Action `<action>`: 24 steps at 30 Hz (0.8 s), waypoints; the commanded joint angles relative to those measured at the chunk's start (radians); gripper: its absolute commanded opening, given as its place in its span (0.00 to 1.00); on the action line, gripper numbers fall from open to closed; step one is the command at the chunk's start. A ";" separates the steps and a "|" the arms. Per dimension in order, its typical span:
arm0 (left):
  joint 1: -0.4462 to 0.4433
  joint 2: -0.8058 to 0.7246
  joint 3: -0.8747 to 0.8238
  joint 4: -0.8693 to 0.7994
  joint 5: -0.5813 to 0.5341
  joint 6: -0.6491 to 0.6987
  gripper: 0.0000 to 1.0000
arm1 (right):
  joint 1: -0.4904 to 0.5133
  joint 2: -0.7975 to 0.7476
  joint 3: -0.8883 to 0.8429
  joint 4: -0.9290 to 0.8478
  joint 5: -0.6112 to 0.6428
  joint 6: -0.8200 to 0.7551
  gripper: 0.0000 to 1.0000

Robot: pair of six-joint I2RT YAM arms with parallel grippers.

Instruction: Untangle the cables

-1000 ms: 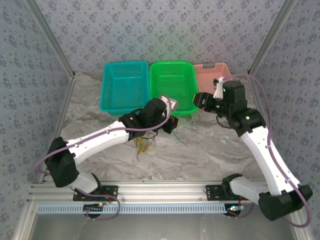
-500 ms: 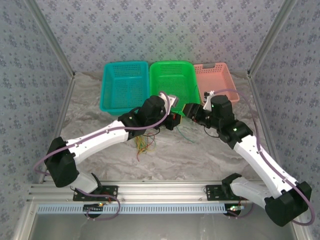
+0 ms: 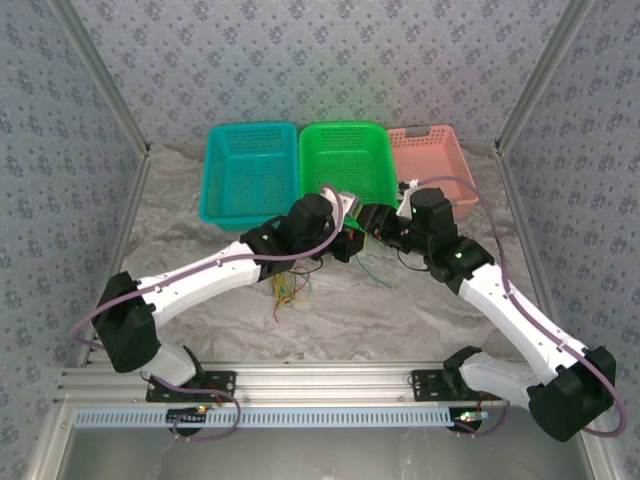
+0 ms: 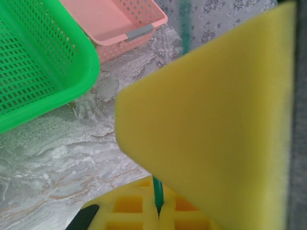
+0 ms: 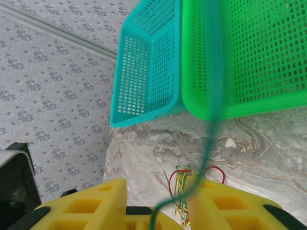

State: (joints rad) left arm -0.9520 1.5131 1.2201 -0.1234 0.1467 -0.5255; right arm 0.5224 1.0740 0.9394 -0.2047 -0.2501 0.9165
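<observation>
Nearest the arm bases, the loose bunch of cables (image 3: 285,290) lies on the table (image 3: 420,300) in the same spot as 1 second ago, so the knot itself has not been touched. What has changed is further in: the right arm has swung away from the pink basket (image 3: 425,132) and brought the right gripper (image 3: 372,220) in just beside the left gripper (image 3: 347,242), the 2 now nearly nose to nose. I take that as a handover or a 2-handed pull being set up on a single strand, the green cable (image 3: 372,270), which trails down onto the marble just below them. The left gripper's fingers (image 4: 129,206) look pressed together with that green cable coming up out of the seam between them (a big yellow block close to its lens hides the rest). The right gripper's fingers (image 5: 91,208) stand well apart, with the green cable running loose through the gap and nothing pinched yet. Behind both sit the green basket (image 3: 345,127) and the teal basket (image 3: 250,128), side by side.
</observation>
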 commanded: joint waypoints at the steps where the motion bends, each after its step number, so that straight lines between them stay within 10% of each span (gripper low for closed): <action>1: -0.006 0.005 -0.012 0.033 0.014 -0.004 0.00 | 0.008 -0.026 0.041 -0.005 0.015 0.015 0.40; 12: -0.008 0.001 -0.013 0.040 0.021 -0.013 0.00 | 0.008 -0.016 0.035 -0.040 0.056 0.027 0.00; 16: -0.008 -0.040 -0.029 -0.004 -0.052 -0.039 0.60 | -0.052 -0.005 0.111 -0.137 0.079 -0.074 0.00; 24: -0.002 -0.210 -0.164 -0.111 -0.190 -0.115 0.70 | -0.354 0.204 0.353 -0.285 0.053 -0.279 0.00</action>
State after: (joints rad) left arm -0.9554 1.3930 1.1034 -0.1837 0.0322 -0.5968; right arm 0.2314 1.1973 1.2068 -0.4065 -0.2131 0.7506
